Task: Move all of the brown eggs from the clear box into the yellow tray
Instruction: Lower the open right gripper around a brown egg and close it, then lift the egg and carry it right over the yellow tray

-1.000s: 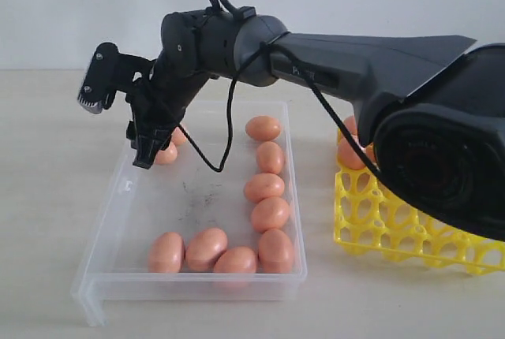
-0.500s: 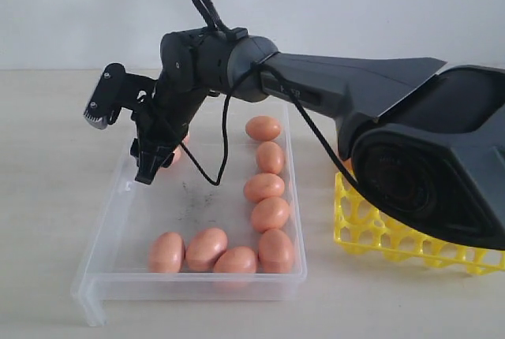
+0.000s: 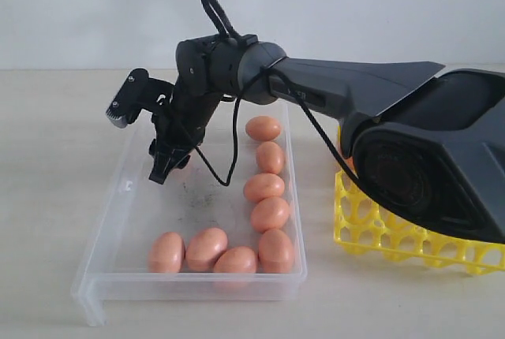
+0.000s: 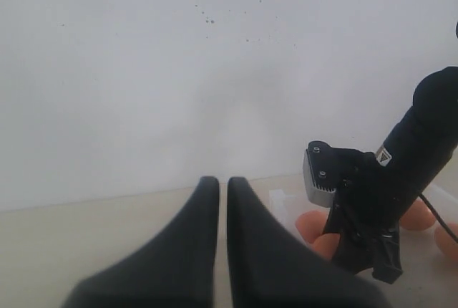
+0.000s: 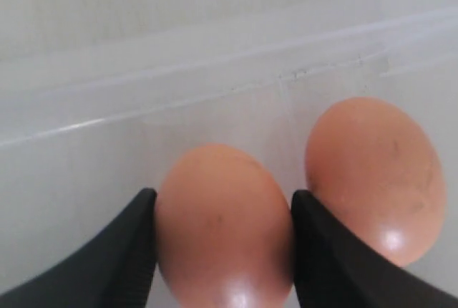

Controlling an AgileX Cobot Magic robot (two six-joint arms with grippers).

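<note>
The clear box point(image 3: 110, 221) lies in the middle of the table. Several brown eggs lie in it, in a column along its right wall point(image 3: 263, 187) and a row at its front point(image 3: 206, 248). My right gripper point(image 3: 166, 162) reaches into the box's far left corner. In the right wrist view its fingers point(image 5: 223, 195) press both sides of one brown egg point(image 5: 222, 251); a second egg point(image 5: 373, 179) lies just beside it. The yellow tray point(image 3: 379, 225) stands right of the box, partly hidden by the arm. My left gripper point(image 4: 223, 180) is shut and holds nothing.
The right arm point(image 3: 355, 79) stretches across the tray and the box's far side. The left wrist view shows a pale wall behind the table, with the right gripper point(image 4: 372, 208) over two eggs point(image 4: 311, 225).
The right gripper has shifted right and slightly lower in the box's far left corner. Its jaws have narrowed a little, and the two eggs there are now hidden behind it.
</note>
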